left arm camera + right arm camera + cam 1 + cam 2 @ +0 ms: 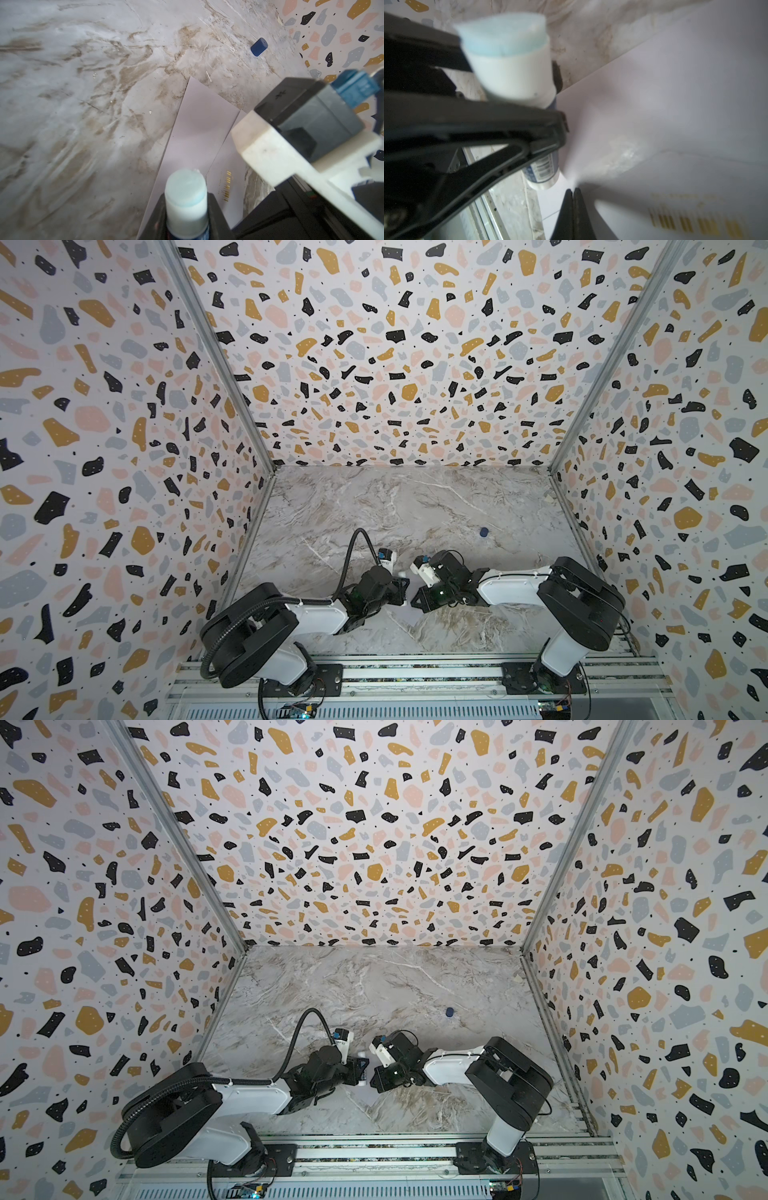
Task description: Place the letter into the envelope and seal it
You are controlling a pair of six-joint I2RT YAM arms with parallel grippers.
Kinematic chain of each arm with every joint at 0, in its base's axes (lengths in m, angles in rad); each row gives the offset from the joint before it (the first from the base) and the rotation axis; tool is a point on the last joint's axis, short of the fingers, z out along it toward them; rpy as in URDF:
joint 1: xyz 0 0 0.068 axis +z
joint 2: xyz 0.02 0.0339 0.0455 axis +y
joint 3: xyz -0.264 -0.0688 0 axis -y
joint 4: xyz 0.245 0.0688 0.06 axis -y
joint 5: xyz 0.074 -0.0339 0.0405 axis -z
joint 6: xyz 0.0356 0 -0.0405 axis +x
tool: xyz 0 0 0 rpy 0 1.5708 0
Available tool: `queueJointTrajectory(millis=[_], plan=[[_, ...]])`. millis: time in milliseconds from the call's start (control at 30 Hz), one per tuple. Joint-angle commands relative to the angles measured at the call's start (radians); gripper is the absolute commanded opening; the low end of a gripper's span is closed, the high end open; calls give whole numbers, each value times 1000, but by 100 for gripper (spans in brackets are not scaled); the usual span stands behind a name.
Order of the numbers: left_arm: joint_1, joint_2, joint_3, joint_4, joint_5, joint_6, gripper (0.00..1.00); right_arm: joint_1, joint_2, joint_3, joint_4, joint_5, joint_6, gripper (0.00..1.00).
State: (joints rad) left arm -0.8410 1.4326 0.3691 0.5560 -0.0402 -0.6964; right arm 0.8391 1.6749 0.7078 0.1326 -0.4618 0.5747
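The pale grey-lavender envelope (199, 128) lies flat on the marble table, its flap folded down and a small gold mark (227, 185) on its body. My left gripper (186, 205) is shut on a glue stick (186, 193), white with a pale blue tip, held over the envelope. In the right wrist view the glue stick (512, 68) hangs beside the envelope (664, 93). My right gripper (573, 190) is shut, its tips resting on the envelope near the flap's fold, nothing between them. In both top views the two grippers (402, 590) (417, 598) meet near the front middle. The letter is out of view.
A small dark blue cap (483, 532) (259, 47) lies on the table (374, 506) behind and to the right of the grippers. Patterned walls close the left, back and right sides. A metal rail (415, 672) with both arm bases runs along the front.
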Motion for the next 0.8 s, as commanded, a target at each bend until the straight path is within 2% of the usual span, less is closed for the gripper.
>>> queueJointTrajectory(millis=[0,200,567,767], plan=[[-4,2,7,-11,-29,14,0,-54,22,-18,-68,10,-14,0],[-4,-2,8,-17,-30,15,0,-142,52,-4,-64,-6,-42,0],[-3,-13,11,-31,-36,24,0,-363,65,1,-96,-22,-107,0],[-3,-19,16,-38,-38,25,0,-388,64,24,-112,-27,-119,0]])
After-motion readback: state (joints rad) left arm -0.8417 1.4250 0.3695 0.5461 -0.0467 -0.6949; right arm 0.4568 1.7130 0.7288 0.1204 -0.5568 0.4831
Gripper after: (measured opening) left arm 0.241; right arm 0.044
